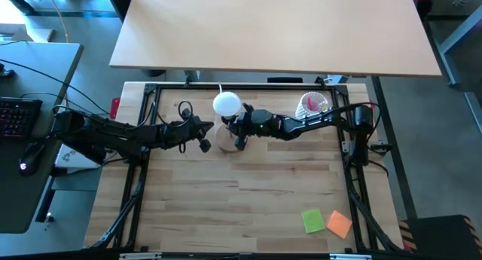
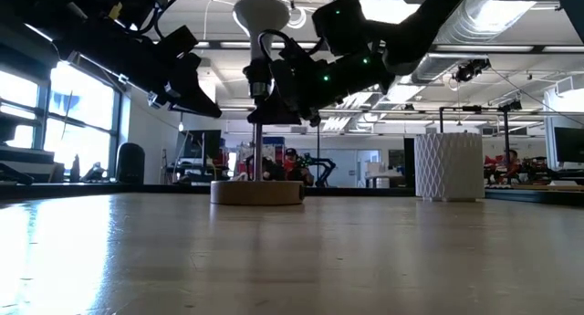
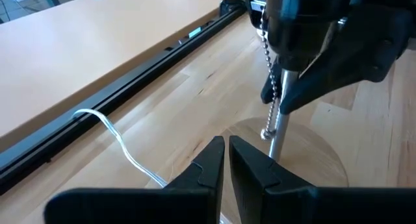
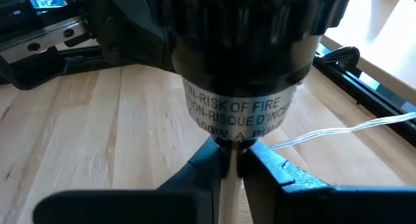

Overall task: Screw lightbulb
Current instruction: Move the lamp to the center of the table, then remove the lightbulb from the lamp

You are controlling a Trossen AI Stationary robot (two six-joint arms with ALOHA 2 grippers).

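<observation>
From above: lightbulb (image 1: 227,104) sits atop the lamp (image 1: 226,136) at the rear of the surface (image 1: 248,200); left pincer (image 1: 205,136) just beside it. Low view: right pincer (image 2: 258,89) at the socket (image 2: 258,78) under the bulb. Left wrist: fingers (image 3: 211,160) nearly together, empty. Right wrist: fingers (image 4: 205,160) pinching the thin lamp stem (image 4: 231,185).

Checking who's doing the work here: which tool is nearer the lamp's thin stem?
Right. The right tool is clamped on the lamp stem under the black socket; the left tool, shut, sits just short of it, empty.
</observation>
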